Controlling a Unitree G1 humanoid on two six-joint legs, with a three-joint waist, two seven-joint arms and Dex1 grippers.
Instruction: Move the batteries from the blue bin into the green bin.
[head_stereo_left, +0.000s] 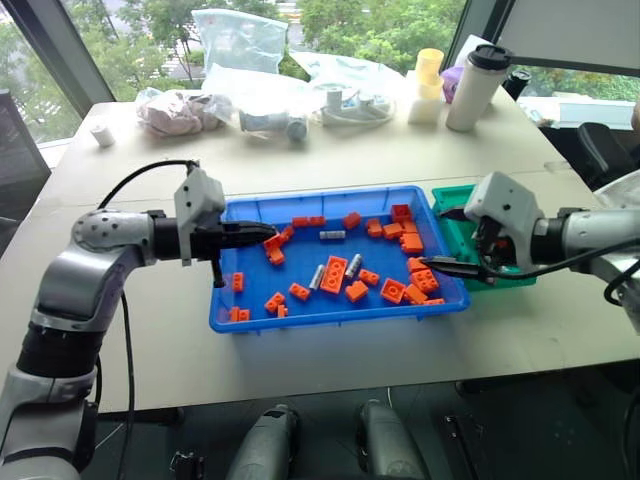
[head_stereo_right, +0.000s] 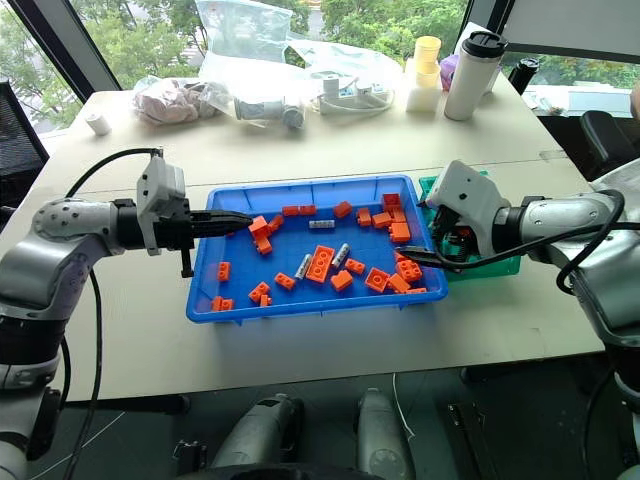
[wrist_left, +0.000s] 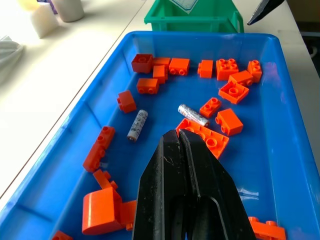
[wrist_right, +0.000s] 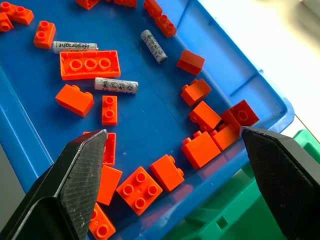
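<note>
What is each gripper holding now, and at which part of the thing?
Nothing is held. The left gripper is shut and empty over the blue bin. The right gripper is wide open; three batteries lie loose among the bricks.

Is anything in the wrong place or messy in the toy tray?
Yes. Three grey batteries lie mixed among the orange bricks in the blue bin. They look odd there because everything else in it is a toy brick. Nothing has spilled onto the table.

An office or lab room: a pale worktop beside large windows overlooking trees, an office chair alongside.
</note>
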